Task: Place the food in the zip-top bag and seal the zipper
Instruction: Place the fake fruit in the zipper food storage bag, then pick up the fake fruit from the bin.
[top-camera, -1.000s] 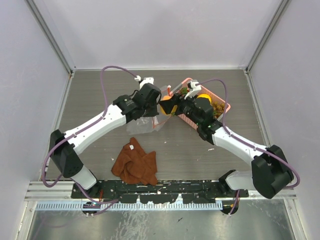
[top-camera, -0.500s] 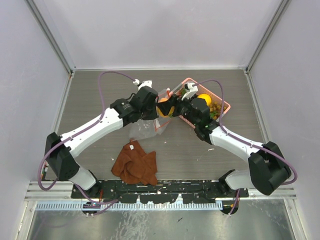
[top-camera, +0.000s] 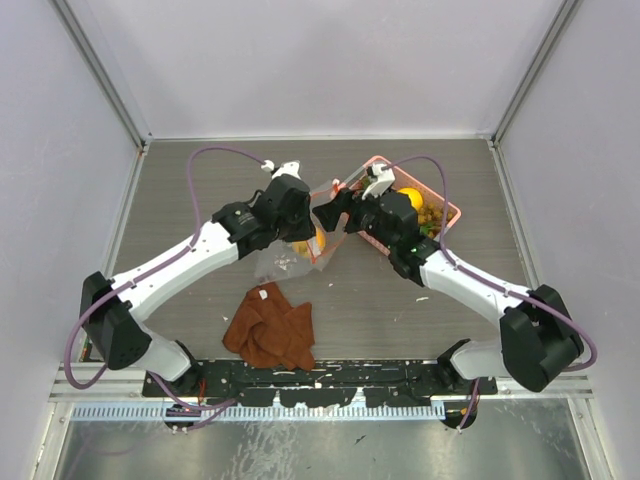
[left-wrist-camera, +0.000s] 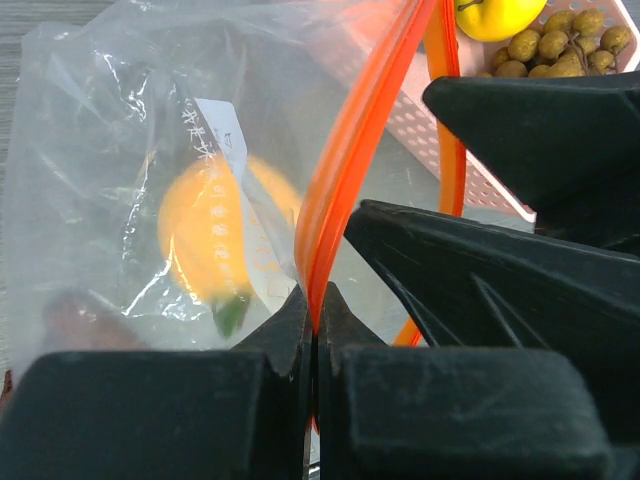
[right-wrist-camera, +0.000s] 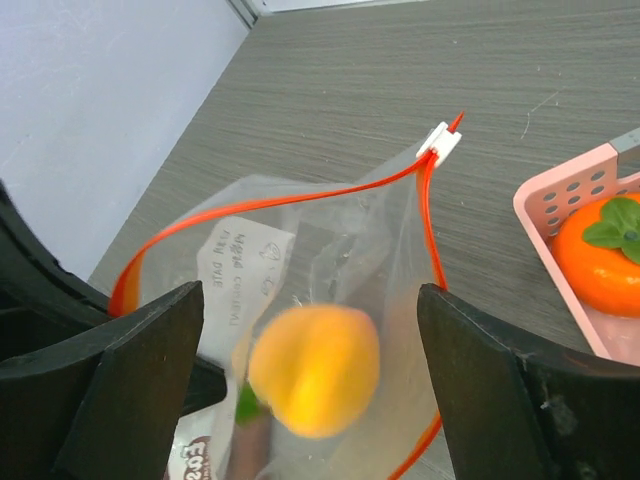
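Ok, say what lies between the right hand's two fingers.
Right wrist view: the open zip-top bag, a yellow-orange fruit inside, sits between the fingers of the open right hand.

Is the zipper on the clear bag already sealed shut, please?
No, the bag's orange strip spreads in a wide loop, with a yellow fruit showing through the opening.

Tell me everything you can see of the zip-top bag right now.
The zip-top bag is clear, thin, crinkled plastic with a white printed label. Its orange-red zipper gapes open, a white slider at one end. The left gripper pinches one zipper edge, holding the mouth up. A yellow-orange fruit, blurred, is inside.
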